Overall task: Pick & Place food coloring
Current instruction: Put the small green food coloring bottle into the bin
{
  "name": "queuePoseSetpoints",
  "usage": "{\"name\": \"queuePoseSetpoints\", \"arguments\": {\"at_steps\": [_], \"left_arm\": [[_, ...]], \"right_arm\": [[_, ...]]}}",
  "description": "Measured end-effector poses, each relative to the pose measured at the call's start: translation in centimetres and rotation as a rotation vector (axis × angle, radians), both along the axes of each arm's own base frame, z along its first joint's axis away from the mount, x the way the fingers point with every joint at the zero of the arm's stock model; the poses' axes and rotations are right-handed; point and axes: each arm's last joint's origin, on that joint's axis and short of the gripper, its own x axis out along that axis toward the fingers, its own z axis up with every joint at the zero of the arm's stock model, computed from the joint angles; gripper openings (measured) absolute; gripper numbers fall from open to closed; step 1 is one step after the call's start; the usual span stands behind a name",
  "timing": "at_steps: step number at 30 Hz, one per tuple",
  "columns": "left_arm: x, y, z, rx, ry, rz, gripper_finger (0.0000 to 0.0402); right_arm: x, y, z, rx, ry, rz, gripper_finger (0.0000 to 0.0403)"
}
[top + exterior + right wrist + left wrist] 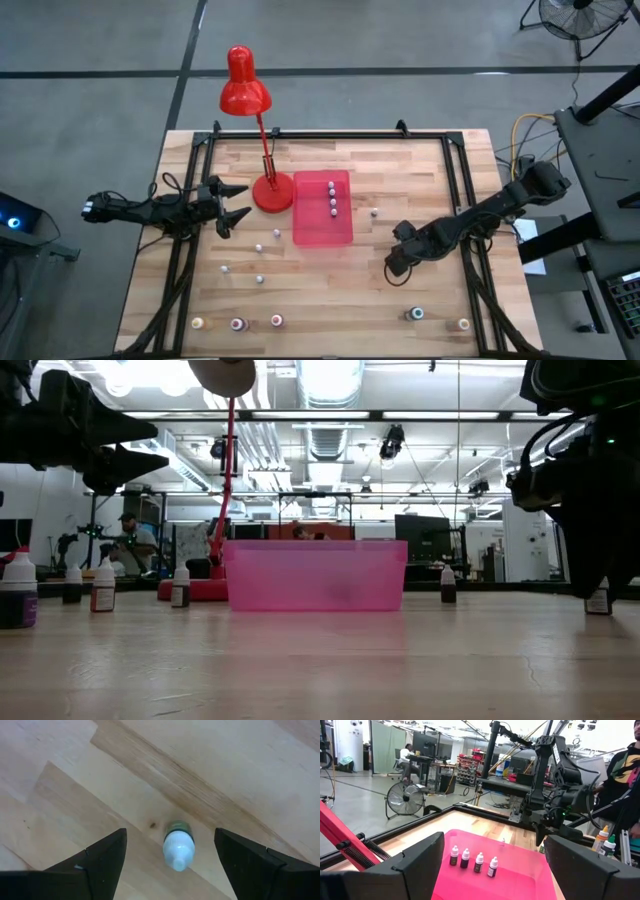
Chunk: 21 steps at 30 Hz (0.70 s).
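Observation:
Several tiny food coloring bottles stand upright in the translucent pink tray; others stand scattered on the wooden table, such as one left of the tray. My right gripper points down, right of the tray. It is open over a white-capped bottle that stands on its base between the two fingers, apart from both. That bottle is hidden under the gripper in the high view. My left gripper waits open and level at the table's left, facing the tray.
A red desk lamp stands with its base just left of the tray. More bottles line the near edge. One bottle stands right of the tray. A black frame rims the table.

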Motion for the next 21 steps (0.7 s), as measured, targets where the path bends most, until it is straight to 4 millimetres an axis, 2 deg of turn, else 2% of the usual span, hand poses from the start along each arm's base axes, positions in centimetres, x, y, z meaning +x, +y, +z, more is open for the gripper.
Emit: {"name": "queuePoseSetpoints", "arguments": {"at_steps": [4, 21], "left_arm": [[0.00, -0.01, 0.00, 0.000, 0.000, -0.001, 0.0314], [0.00, 0.00, 0.00, 0.000, 0.000, -0.001, 0.0314]], "right_arm": [[0.09, 0.04, 0.01, 0.004, -0.010, -0.003, 0.0269], [0.09, 0.11, 0.03, 0.028, -0.002, -0.006, 0.0139]]}}
